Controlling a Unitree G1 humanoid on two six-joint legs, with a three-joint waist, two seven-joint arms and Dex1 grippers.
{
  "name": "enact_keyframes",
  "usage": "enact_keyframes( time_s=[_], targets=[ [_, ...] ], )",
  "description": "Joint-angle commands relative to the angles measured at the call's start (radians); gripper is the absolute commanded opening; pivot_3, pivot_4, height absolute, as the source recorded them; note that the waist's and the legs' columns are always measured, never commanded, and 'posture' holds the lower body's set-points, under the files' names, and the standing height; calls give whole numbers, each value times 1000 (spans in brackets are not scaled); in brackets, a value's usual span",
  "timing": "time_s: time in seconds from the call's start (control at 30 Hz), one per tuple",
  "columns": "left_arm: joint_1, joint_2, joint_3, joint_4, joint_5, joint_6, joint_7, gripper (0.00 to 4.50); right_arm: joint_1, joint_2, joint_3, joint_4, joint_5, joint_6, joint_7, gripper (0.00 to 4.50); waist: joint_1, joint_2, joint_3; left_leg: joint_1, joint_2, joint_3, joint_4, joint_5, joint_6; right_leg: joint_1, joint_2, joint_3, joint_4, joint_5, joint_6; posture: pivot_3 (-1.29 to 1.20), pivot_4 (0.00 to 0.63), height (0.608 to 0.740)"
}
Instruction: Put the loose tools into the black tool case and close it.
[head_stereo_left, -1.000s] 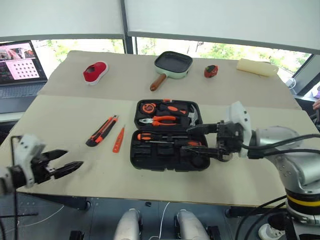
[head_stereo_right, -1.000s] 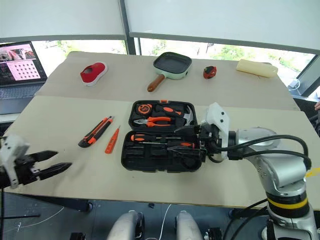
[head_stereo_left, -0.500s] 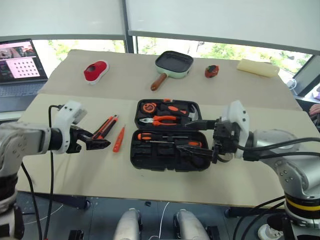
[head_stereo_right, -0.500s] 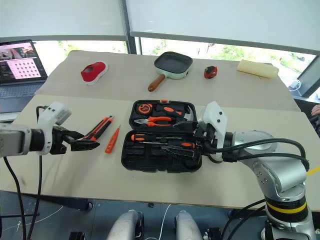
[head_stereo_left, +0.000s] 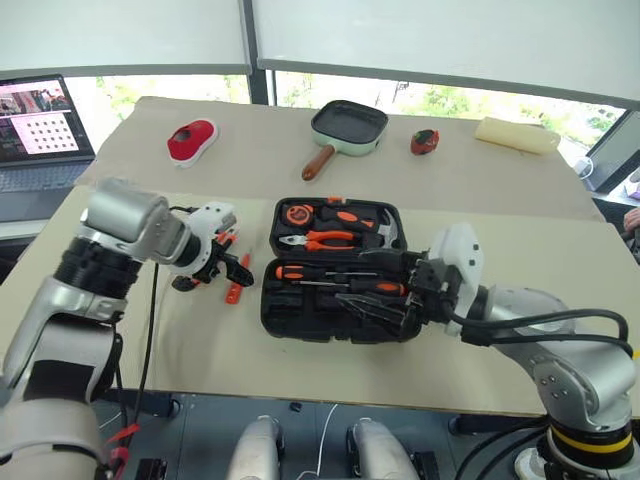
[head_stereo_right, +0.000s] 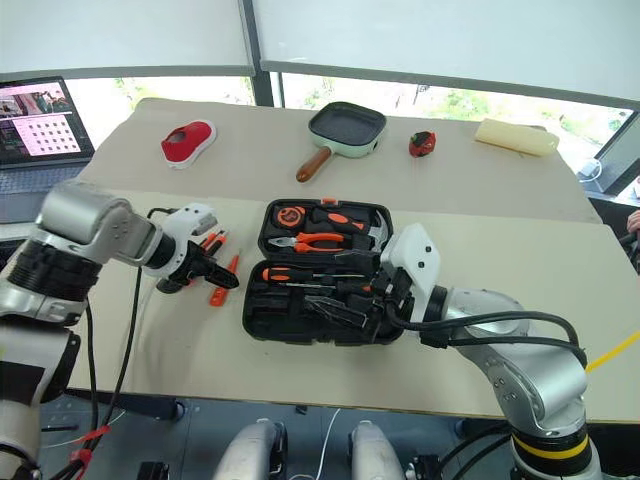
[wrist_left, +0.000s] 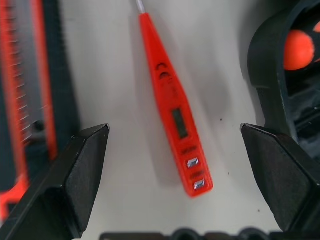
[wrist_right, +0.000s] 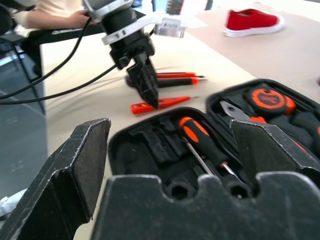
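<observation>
Tool case (head_stereo_left: 335, 285), black, lies open on the table (head_stereo_left: 150, 350) near its front edge, with screwdrivers (head_stereo_left: 340, 280) already in its recesses. Just beside its left side lies the slim orange tester screwdriver (wrist_left: 172, 107), with the utility knife (wrist_left: 30, 95) next to it. Left gripper (wrist_left: 172, 165) hangs above the tester, fingers spread wide, gripping nothing. Right gripper (head_stereo_right: 350, 305) hovers over the case's front half, also spread wide and empty

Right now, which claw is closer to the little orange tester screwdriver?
The left claw: it hangs right over the tester screwdriver, fingers open either side. The right claw is over the black tool case.
</observation>
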Motion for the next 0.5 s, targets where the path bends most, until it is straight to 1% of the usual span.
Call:
enact_keyframes(
  time_s=[0.03,0.13,0.23,0.3,0.33,0.37,0.4,0.43,0.47,0.5],
  targets=[
    [-28,-18,-47,48,48,-44,-40,4500,13,0,-26,-57,16,-34,-31,4449,-1,0,0,0,0,0,0,0,0,0,0,0,0,0,0,0,150,740],
    [-22,-60,-84,111,84,-79,-65,3777,33,-10,-37,-76,27,-33,-40,4500,1,2,-1,0,0,0,0,0,0,1,0,0,0,0,0,0,150,740],
    [-17,-85,-104,153,115,-103,-89,2695,48,-29,-51,-94,41,-30,-34,4500,11,4,-3,1,-1,0,0,0,0,2,-1,0,0,0,0,0,150,740],
    [-17,-101,-102,179,131,-105,-102,1888,58,-49,-63,-108,59,-28,-25,4500,14,5,-4,1,-3,0,0,0,0,3,-3,0,0,-1,1,0,150,740],
    [-18,-107,-97,190,139,-107,-107,1572,62,-59,-69,-115,69,-27,-21,4500,15,5,-4,1,-3,0,0,0,0,3,-3,0,0,-1,1,0,150,740],
    [-18,-112,-90,200,148,-111,-109,1096,67,-68,-74,-120,78,-27,-17,4500,16,5,-4,2,-3,0,0,0,0,3,-3,0,0,-1,1,0,150,740],
    [-18,-116,-85,206,156,-113,-111,960,70,-75,-78,-124,85,-27,-14,4500,17,6,-4,2,-3,0,0,0,0,3,-3,0,0,-1,1,0,150,740],
    [-19,-116,-76,211,162,-113,-113,528,77,-85,-85,-128,93,-27,-9,4500,18,6,-4,2,-3,0,1,0,0,3,-3,0,0,-1,1,0,150,740],
    [-19,-117,-69,214,167,-112,-115,430,82,-92,-91,-130,100,-28,-5,4500,20,6,-5,2,-3,0,1,0,0,3,-3,0,0,-1,1,0,150,740],
    [-21,-102,-45,214,166,-105,-120,424,93,-105,-95,-135,113,-25,4,4500,21,6,-5,2,-3,0,1,0,0,3,-3,0,0,-1,1,0,150,740]
  ],
)
